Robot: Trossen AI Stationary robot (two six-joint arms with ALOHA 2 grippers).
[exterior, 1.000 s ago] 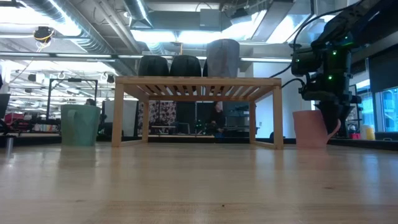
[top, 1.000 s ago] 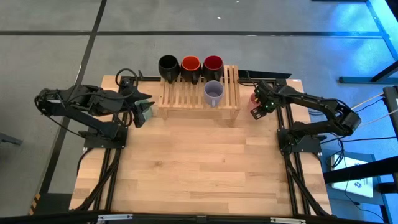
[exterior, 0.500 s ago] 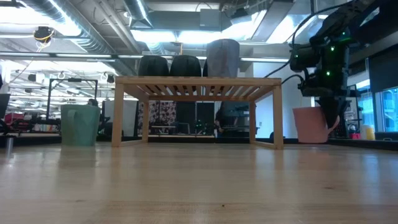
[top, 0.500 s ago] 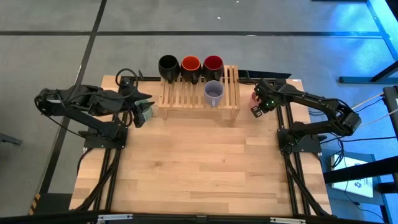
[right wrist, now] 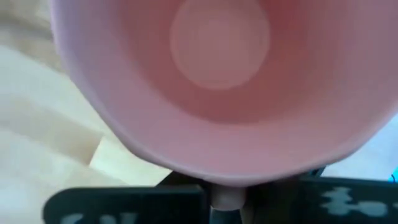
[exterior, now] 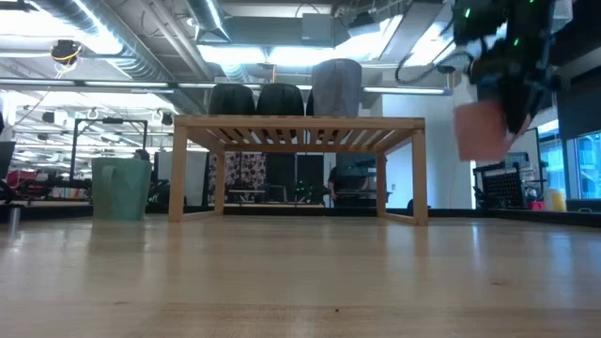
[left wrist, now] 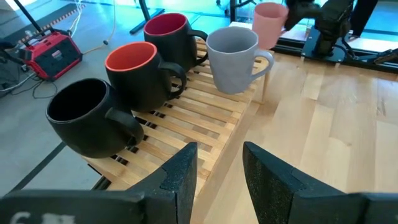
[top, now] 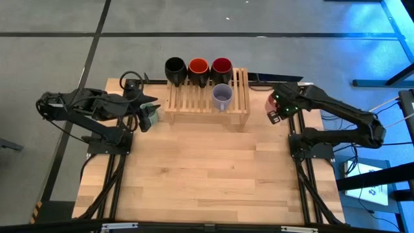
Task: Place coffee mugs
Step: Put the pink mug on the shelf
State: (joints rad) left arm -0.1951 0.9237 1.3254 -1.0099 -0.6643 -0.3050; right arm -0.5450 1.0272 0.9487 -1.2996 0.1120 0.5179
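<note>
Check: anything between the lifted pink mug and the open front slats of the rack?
Nothing visible. The right gripper holds the pink mug above the table, right of the rack. The lavender-grey mug takes one front spot; the slats beside it are free.

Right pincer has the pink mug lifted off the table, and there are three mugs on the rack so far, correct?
Not three: the high view shows four on the rack: black mug, orange-red mug, dark red mug and lavender-grey mug. The right pincer does hold the pink mug off the table.
</note>
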